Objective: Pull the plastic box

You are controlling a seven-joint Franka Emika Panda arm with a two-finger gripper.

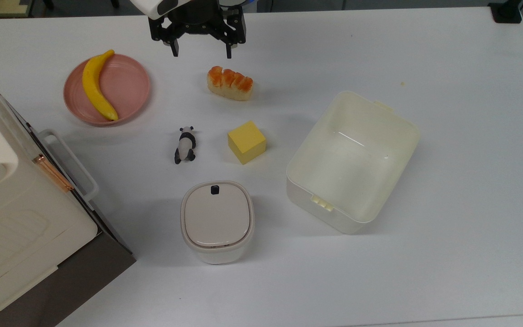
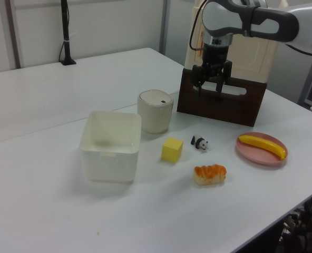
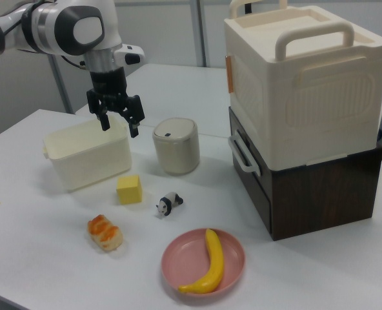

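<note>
Gripper [image 1: 202, 50] is up off the table at the 12 o'clock edge of the top view, fingers spread wide, nothing between them. In the left view the gripper [image 2: 210, 87] hangs in front of the big cream appliance [image 2: 240, 74]; in the right view the gripper [image 3: 117, 119] sits high above the table.

Box [image 1: 353, 161] is on the table in the top view's right half, roughly 4 o'clock from the gripper and well apart from it. It's empty, open top. Long axis runs about 1 to 7 o'clock in the top view, so it's skewed to the table edges. One latch tab at the 7 o'clock short side, the other at the 1 o'clock short side.

In the path, or close to it: bread roll [image 1: 229, 83] just below the gripper at 5 o'clock, yellow cube [image 1: 246, 141] between the roll and the box's near long wall. Lidded canister [image 1: 217, 221] at 6 o'clock, panda toy [image 1: 185, 144] and the banana [image 1: 96, 85] on a pink plate [image 1: 130, 88] are off the line.

My read: approach not started, no contact yet. Next move is a long diagonal toward 4 o'clock, then hook or pinch a wall. The upper-left long wall is nearest. Risk: clipping the roll or cube on descent, and the box yawing if pulled off-centre given the skew.
</note>
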